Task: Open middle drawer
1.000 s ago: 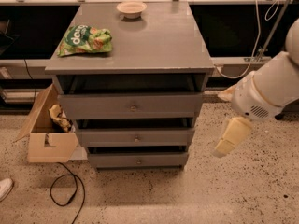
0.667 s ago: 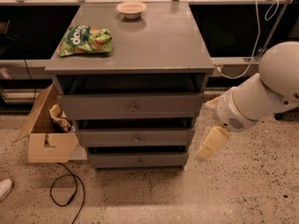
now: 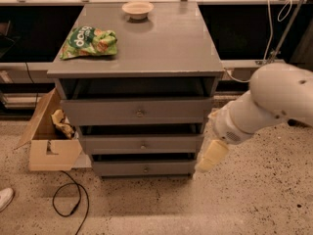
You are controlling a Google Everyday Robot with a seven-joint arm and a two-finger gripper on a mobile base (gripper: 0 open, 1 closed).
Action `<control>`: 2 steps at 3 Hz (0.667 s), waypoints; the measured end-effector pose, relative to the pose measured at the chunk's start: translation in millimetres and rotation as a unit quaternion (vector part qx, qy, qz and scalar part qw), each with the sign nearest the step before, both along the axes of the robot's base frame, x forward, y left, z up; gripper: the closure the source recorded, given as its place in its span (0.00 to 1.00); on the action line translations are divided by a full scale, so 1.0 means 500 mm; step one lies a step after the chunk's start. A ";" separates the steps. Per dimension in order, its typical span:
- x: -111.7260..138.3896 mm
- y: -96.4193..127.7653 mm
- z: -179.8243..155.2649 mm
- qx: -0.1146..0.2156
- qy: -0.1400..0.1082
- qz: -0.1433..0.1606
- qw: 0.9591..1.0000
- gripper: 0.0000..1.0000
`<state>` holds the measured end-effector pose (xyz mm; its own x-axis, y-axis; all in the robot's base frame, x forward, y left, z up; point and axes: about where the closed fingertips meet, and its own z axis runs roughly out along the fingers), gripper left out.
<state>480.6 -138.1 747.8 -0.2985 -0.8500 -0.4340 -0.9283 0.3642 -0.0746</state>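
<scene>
You are looking at just one piece of print: large white letters are showing on the green snack bag point(image 3: 89, 42) lying on the cabinet top point(image 3: 161, 48), and they are blurring too much for you to read. No other text is showing. The gripper point(image 3: 211, 156) is hanging just beside the right end of the middle drawer point(image 3: 142, 144).
</scene>
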 end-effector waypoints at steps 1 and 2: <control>0.043 0.026 -0.129 -0.004 0.000 0.012 1.000 0.00; 0.086 0.045 -0.228 -0.002 -0.006 0.020 1.000 0.00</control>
<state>523.6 -115.5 633.8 -0.2588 -0.8628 -0.4342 -0.9415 0.3258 -0.0862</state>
